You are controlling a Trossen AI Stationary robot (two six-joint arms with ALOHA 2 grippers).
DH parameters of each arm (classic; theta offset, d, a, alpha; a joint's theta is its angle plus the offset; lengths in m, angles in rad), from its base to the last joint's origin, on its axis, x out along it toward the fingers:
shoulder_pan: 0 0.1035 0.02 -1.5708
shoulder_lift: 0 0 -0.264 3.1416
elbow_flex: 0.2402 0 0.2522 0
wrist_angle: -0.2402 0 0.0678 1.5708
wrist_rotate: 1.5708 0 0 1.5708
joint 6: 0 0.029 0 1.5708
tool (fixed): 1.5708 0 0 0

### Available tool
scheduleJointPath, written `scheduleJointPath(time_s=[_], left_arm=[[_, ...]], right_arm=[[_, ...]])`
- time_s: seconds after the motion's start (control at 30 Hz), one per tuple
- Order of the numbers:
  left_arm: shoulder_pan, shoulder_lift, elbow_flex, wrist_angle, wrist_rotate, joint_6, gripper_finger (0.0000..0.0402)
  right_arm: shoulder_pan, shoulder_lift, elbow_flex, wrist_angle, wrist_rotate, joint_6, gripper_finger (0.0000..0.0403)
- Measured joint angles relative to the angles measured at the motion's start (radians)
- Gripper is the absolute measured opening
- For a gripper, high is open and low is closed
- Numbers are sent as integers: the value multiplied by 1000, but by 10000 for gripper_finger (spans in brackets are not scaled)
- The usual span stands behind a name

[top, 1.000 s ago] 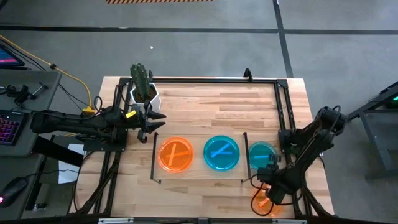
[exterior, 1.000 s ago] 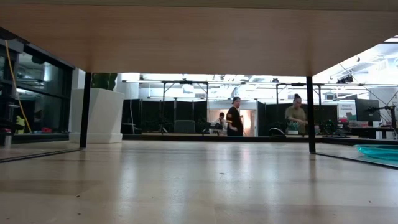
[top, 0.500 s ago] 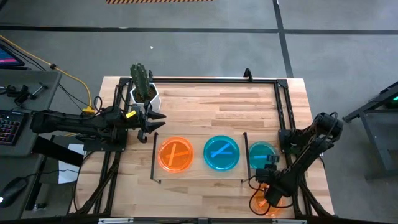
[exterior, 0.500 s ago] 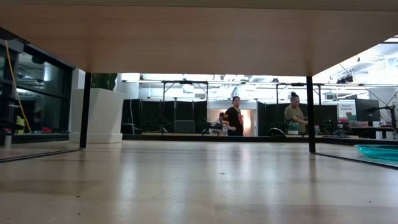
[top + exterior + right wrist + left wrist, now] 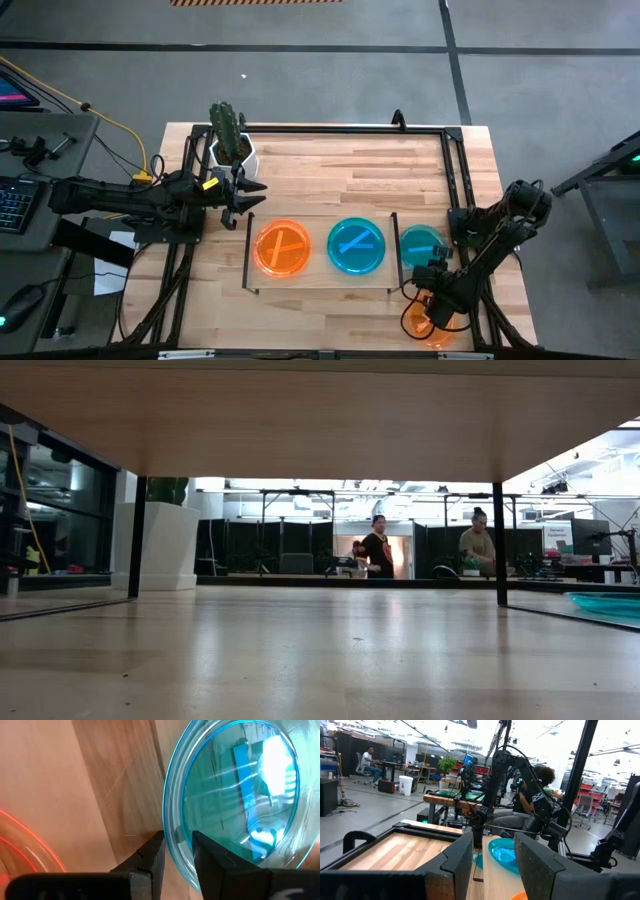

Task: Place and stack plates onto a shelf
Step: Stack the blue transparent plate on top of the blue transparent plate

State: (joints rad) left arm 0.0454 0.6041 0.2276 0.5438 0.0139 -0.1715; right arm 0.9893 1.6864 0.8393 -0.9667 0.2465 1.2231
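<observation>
The shelf [image 5: 318, 280] carries an orange plate [image 5: 285, 248] and a teal plate [image 5: 356, 245], both flat on the board. A second teal plate [image 5: 418, 240] lies on the table right of the shelf and also shows in the right wrist view [image 5: 240, 795]. A second orange plate [image 5: 420, 326] lies near the table's front right and also shows in the right wrist view [image 5: 25, 845]. My right gripper [image 5: 432, 272] is not yet shut on the table's teal plate at its near rim. My left gripper [image 5: 250, 196] is open and empty, beside the cactus pot [image 5: 232, 152]. My right gripper [image 5: 178, 857] has the teal plate's near rim [image 5: 175, 837] between its two fingers, one finger [image 5: 212, 860] over the inside of the plate and one [image 5: 150, 860] outside it. The fingers come from above, slanting from the near side. The plate lies on the table.
The shelf's black rails [image 5: 248, 255] [image 5: 393, 255] stand at its short ends, the right one close to the table's teal plate. The table's black frame [image 5: 455, 180] runs along its edges. People stand in the room beyond the table [image 5: 378, 550].
My right gripper has come down a little at the near rim of the teal plate beside the shelf. No plate has moved.
</observation>
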Motion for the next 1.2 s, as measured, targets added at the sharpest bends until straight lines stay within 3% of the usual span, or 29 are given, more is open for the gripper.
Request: scheduleJointPath(time_s=[0.23,0.43,0.67,1.2], left_arm=[[0,0,0,0,0,0,136],[0,0,0,0,0,0,136],[0,0,0,0,0,8,136],[0,0,0,0,0,7,136]], right_arm=[[-1,0,0,-5,-3,42,73],[-1,2,-2,-13,-8,62,7],[-1,5,-3,-64,-9,140,2],[-1,4,233,-536,109,166,0]])
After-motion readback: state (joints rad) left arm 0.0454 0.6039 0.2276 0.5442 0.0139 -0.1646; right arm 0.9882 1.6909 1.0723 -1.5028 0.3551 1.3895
